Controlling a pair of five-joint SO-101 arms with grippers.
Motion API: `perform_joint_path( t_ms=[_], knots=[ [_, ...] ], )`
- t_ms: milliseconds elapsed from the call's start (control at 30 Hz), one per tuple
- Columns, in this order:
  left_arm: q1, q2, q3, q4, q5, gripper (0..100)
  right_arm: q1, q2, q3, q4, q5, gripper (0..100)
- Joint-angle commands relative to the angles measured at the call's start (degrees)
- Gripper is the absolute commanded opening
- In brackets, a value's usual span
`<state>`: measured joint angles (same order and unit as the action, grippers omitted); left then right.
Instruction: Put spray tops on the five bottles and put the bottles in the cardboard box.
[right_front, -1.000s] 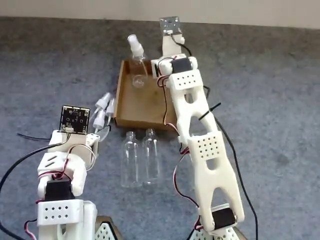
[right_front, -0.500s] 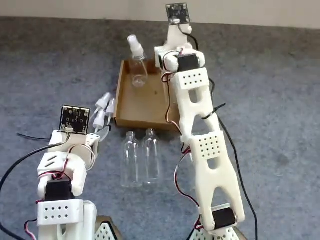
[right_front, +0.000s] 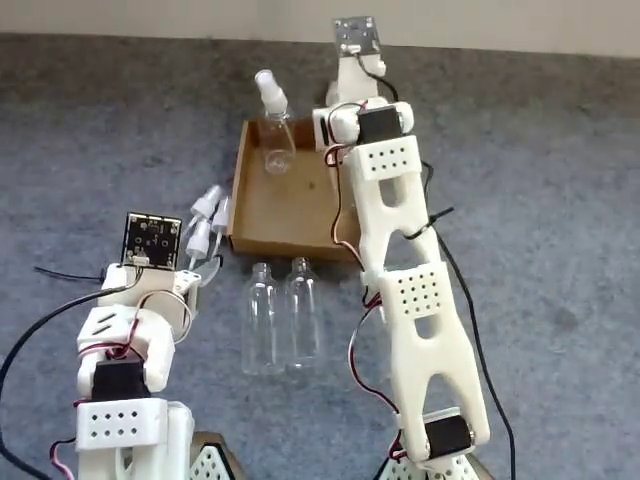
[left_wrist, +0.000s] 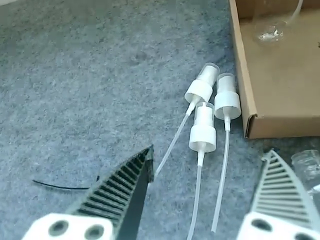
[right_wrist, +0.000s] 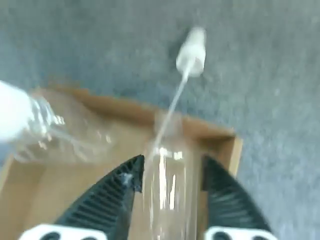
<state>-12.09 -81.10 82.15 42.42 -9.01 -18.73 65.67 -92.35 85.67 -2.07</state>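
Tabletop (right_front: 560, 200) — mottled grey, felt-like texture. Cardboard box (right_front: 280, 243): plain brown. Bottles (right_front: 262, 320): clear, colourless. Spray tops (left_wrist: 202, 132): white caps, translucent tubes. Arms (right_front: 415, 290): white shells with dotted hole grids, black motors, red and black wires. Wrist board (right_front: 150, 238): black. Left hand (left_wrist: 210, 151) — one black ribbed finger, one white. Right hand (right_wrist: 172, 161): both ribbed fingers black; the gripped bottle (right_wrist: 170, 185) between them is clear.

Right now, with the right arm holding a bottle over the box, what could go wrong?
The clear plastic bottle in the right end effector has its white spray top past the far wall of the brown cardboard box; released here, it may tip out. It could also knock the capped bottle beside it.
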Motion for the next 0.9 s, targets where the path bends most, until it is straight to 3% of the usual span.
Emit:
perform_joint_path(
  t_ms=[0,400,700,867],
  knots=[
    [-0.75,-0.92,-0.48,-1.58,-0.35,31,0.31,-1.1,-3.21,5.23,-0.26,21.4],
    [-0.75,-0.92,-0.48,-1.58,-0.35,31,-3.56,2.33,-1.8,4.7,2.55,21.4],
    [-0.75,-1.01,-0.31,-1.58,-0.35,31,-2.15,8.13,-5.23,2.24,2.46,20.7],
    [-0.75,-1.01,-0.31,-1.58,-0.35,31,-0.13,8.04,-5.76,2.15,2.46,4.3]
  ],
)
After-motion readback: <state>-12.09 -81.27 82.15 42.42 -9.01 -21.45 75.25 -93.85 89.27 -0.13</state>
